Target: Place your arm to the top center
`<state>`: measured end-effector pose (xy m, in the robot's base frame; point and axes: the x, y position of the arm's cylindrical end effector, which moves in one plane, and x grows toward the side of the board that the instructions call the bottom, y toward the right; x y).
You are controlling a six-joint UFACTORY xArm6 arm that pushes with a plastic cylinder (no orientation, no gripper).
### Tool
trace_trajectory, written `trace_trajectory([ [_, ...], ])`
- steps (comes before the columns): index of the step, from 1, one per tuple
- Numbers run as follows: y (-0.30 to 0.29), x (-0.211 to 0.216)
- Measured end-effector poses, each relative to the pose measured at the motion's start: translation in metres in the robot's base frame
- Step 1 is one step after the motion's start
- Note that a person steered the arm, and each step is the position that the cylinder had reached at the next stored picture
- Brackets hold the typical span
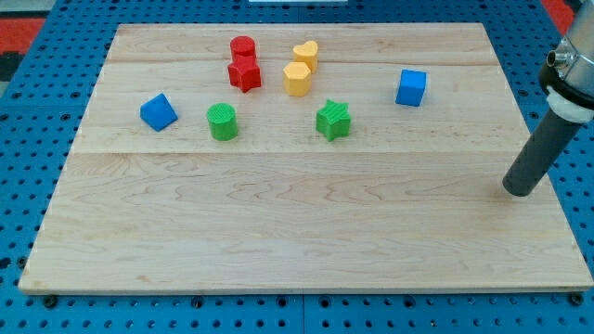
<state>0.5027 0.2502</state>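
my tip (521, 190) rests on the wooden board (297, 241) near its right edge, in the view's lower right; it is a bare dark rod with no jaws and holds nothing. every block lies up and to the left of it. the blue cube (411, 87) is nearest. further left are the green star (333, 120), the yellow hexagon (297, 79) touching the yellow heart (306, 55) above it, the red star (245, 73) touching the red cylinder (242, 48), then the green cylinder (222, 122). the other blue block (158, 111) is farthest.
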Motion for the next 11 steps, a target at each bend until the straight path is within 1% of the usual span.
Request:
trace_trajectory([
  [2, 0.010, 0.001],
  [3, -0.017, -0.039],
  [4, -0.029, -0.058],
  [6, -0.089, -0.047],
  [7, -0.095, -0.047],
  [8, -0.095, -0.064],
  [9, -0.113, -0.083],
  [11, -0.144, -0.184],
])
